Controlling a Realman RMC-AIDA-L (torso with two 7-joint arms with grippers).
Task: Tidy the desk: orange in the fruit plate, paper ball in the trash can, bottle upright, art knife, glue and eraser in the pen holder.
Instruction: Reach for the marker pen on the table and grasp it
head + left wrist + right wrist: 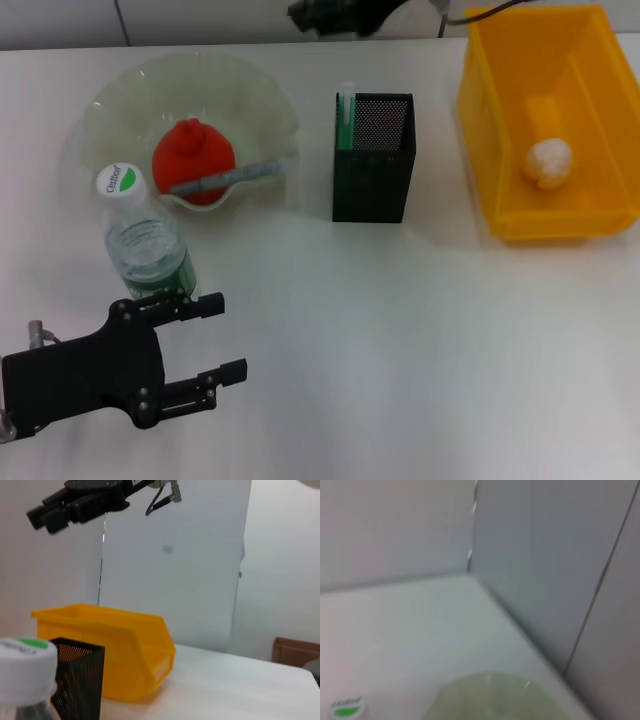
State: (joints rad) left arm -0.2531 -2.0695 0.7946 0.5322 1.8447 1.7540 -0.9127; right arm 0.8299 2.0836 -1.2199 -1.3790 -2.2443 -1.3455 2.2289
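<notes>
We see the left gripper point(222, 338) low over the white desk point(400, 340), just in front of the upright bottle point(145, 245), our landmark here. Its two fingers point(205, 304) are spread wide with nothing between them; the upper one lies at the bottle's base, though we cannot tell whether it touches.

Behind the bottle sits the pale green fruit plate point(250, 95), holding the red-orange fruit point(192, 160), with a grey art knife point(228, 177) lying across it. To the bottle's right stands the black mesh pen holder point(374, 158), a green-and-white stick point(345, 115) upright inside. Farther right, the yellow trash can point(500, 130) holds the paper ball point(547, 162).

The right gripper point(47, 515) hangs raised, far behind the bottle; we cannot tell how it is set.
</notes>
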